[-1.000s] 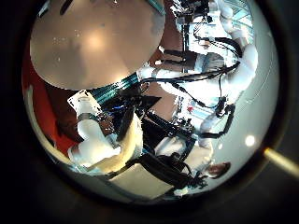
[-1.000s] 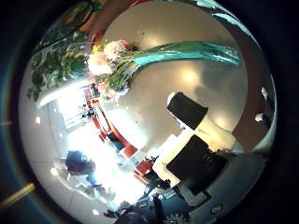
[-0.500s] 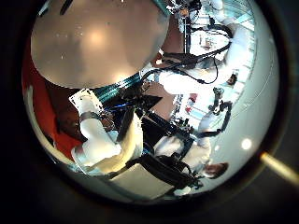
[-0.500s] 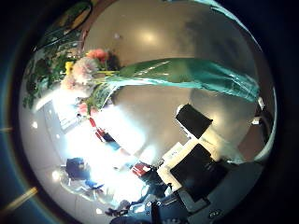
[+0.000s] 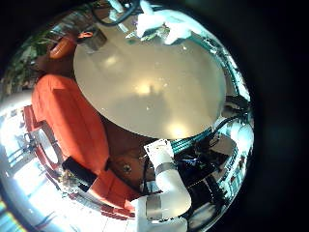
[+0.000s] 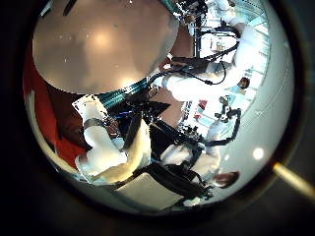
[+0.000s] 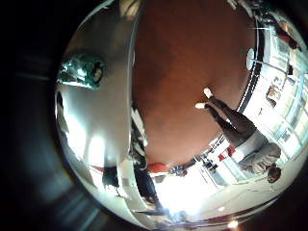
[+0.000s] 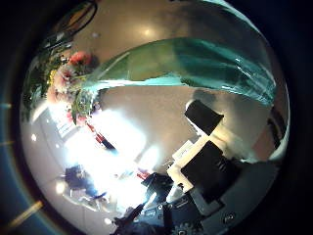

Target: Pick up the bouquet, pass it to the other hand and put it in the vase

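Fingers of your right hand [image 8: 210,162] look loose, gripping nothing; the bouquet [image 8: 147,69] lies on the table [image 8: 166,113] close by. It's light, crushable: take the teal-wrapped stems [image 8: 210,64], not the blooms [image 8: 68,73].

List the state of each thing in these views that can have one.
bouquet: wrapped, flowers at one end, stretched out close to the right palm, over the table top, not in a vase.
right hand: beside the bouquet; whether it grips it cannot be told.
left hand: away from the bouquet, by the table's edge.
table: round, its top bare below the left palm.
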Robot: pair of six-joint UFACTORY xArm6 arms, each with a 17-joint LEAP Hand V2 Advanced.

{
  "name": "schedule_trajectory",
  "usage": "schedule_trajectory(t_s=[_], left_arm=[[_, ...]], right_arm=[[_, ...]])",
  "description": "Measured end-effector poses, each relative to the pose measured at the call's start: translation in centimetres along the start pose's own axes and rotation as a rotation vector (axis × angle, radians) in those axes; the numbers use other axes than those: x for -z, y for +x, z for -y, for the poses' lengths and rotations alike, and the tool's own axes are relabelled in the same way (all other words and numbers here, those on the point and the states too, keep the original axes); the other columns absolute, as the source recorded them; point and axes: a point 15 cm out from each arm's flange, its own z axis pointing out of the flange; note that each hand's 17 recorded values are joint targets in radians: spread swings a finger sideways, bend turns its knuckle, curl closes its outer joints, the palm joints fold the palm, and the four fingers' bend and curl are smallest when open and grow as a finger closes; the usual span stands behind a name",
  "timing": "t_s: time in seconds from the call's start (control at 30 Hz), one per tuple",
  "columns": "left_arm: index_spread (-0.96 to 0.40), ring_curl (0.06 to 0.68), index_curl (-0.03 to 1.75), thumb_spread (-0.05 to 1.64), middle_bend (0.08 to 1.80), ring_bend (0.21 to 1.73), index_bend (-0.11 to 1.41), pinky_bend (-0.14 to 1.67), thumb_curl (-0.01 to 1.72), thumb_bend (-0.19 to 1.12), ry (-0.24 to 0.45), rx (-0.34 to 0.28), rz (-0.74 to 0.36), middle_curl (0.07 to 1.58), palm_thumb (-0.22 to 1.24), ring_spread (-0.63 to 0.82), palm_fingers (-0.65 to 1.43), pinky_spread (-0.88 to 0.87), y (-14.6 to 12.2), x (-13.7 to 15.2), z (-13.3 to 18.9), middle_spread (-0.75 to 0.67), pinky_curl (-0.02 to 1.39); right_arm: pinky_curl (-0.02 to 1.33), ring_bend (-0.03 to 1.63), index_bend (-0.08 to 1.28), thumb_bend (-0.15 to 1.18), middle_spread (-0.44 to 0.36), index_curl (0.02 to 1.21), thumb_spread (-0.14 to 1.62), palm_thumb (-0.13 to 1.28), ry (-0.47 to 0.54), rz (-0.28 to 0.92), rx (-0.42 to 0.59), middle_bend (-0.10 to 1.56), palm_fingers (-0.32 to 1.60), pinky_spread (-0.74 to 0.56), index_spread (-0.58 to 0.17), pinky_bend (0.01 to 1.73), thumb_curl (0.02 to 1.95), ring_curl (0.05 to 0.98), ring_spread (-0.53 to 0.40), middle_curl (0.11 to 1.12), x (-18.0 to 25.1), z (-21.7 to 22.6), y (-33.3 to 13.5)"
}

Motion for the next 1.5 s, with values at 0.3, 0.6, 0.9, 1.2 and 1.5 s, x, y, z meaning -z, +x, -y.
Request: schedule_trajectory(t_s=[0.3, 0.6, 0.9, 1.2, 1.5], left_arm=[[0.12, 0.212, 0.34, 1.13, 0.19, 0.45, 0.18, 0.20, 0.32, -0.02, 0.003, 0.004, 0.000, 0.30, 0.35, 0.59, 0.04, 0.56, 0.1, 0.1, 0.0, 0.48, 0.31], [0.12, 0.213, 0.34, 1.13, 0.19, 0.45, 0.18, 0.20, 0.32, -0.02, 0.009, 0.007, 0.001, 0.30, 0.35, 0.59, 0.04, 0.56, 0.1, 0.3, -0.1, 0.48, 0.31], [0.12, 0.214, 0.34, 1.13, 0.19, 0.45, 0.18, 0.20, 0.32, -0.02, 0.011, 0.011, 0.002, 0.30, 0.35, 0.59, 0.04, 0.56, 0.1, 0.3, -0.3, 0.48, 0.31], [0.12, 0.214, 0.34, 1.13, 0.19, 0.44, 0.18, 0.20, 0.32, -0.02, 0.014, 0.012, 0.003, 0.30, 0.35, 0.59, 0.04, 0.56, 0.1, 0.4, -0.3, 0.48, 0.31], [0.12, 0.215, 0.34, 1.13, 0.19, 0.44, 0.18, 0.20, 0.32, -0.02, 0.023, 0.003, 0.009, 0.30, 0.35, 0.59, 0.04, 0.56, 0.2, 0.8, -0.4, 0.48, 0.31]], right_arm=[[0.21, 0.60, 0.19, -0.03, -0.171, 0.35, 1.00, 0.73, -0.006, -0.040, 0.021, 0.37, 0.46, 0.22, -0.336, 0.26, 0.46, 0.299, -0.191, 0.46, 0.1, -0.1, -0.5], [0.22, 0.63, 0.20, -0.02, -0.196, 0.39, 1.00, 0.73, -0.015, -0.051, 0.056, 0.38, 0.47, 0.18, -0.347, 0.27, 0.46, 0.317, -0.231, 0.49, 0.0, -0.6, -2.0], [0.20, 0.71, 0.22, -0.02, -0.245, 0.43, 0.99, 0.76, -0.036, -0.058, 0.072, 0.44, 0.60, 0.07, -0.376, 0.25, 0.46, 0.351, -0.286, 0.54, -1.3, -0.2, -3.0], [0.36, 0.99, 0.35, -0.02, -0.336, 0.59, 0.97, 0.85, -0.028, -0.067, 0.084, 0.62, 1.27, -0.40, -0.493, 0.82, 0.48, 0.496, -0.326, 0.71, -1.2, -0.1, -3.7], [0.57, 1.25, 0.83, 0.01, -0.350, 0.89, 0.90, 1.03, 0.156, -0.093, 0.083, 0.98, 1.24, -0.31, -0.489, 1.26, 0.56, 0.640, -0.273, 0.95, 1.1, -0.1, -3.7]])
